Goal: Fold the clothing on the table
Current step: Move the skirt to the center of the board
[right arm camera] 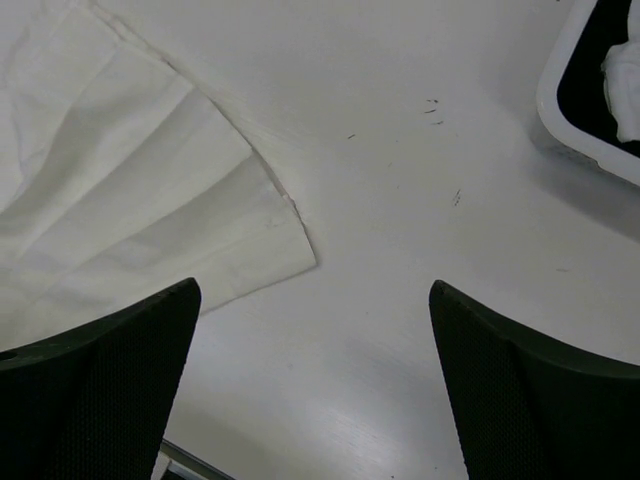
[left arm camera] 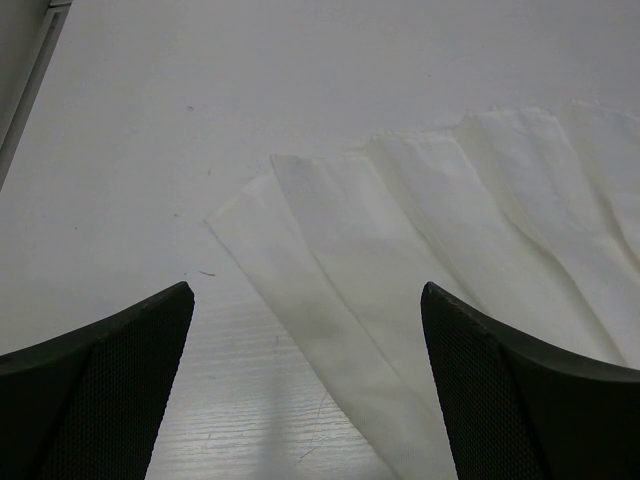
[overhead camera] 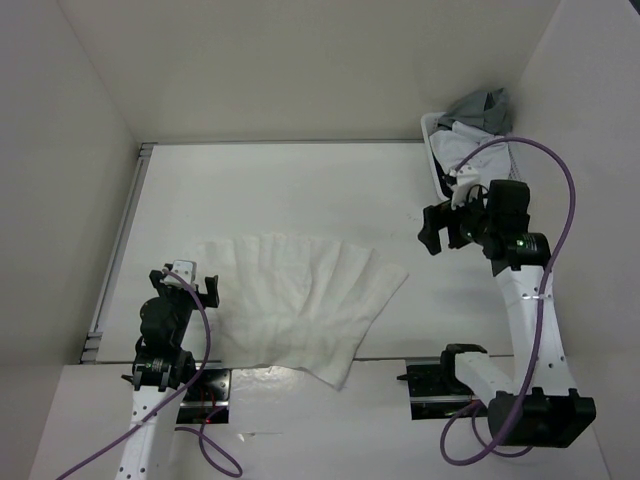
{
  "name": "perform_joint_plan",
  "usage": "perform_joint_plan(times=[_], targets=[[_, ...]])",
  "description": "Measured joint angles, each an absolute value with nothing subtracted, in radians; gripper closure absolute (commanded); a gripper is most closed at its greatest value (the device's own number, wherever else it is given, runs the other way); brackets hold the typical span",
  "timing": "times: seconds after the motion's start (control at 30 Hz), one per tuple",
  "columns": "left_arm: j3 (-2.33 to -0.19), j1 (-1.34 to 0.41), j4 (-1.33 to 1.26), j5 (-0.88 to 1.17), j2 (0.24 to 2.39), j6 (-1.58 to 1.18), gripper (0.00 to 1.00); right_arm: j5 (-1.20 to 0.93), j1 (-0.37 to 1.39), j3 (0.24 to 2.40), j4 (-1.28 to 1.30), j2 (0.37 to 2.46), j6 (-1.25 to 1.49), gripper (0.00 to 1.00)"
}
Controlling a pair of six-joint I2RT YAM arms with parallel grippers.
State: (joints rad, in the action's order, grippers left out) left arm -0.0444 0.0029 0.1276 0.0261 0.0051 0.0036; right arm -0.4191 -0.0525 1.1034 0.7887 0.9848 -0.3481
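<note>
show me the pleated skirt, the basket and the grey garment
pleated skirt [overhead camera: 300,300]: top view, middle of the fanned fabric
basket [right arm camera: 547,95]: right wrist view, its white rim
grey garment [overhead camera: 482,104]: top view, the bunched cloth above the basket

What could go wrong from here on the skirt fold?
1. The skirt is thin and lies flat on the table; the open left jaws, at its left edge, may pinch one layer only or miss.
2. Its near corner seems to overlap the table's near edge; a pull could drag it off.
3. The open right jaws sit close to the basket and may clip it.
</note>
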Motion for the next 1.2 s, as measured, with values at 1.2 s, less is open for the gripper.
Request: perform_joint_plan(times=[1.2], targets=[[-1.592, 0.012, 0.565, -0.121, 1.089, 0.105, 0.0, -0.537, 0.135, 1.132, 0.846, 1.2, -0.385, 0.01]])
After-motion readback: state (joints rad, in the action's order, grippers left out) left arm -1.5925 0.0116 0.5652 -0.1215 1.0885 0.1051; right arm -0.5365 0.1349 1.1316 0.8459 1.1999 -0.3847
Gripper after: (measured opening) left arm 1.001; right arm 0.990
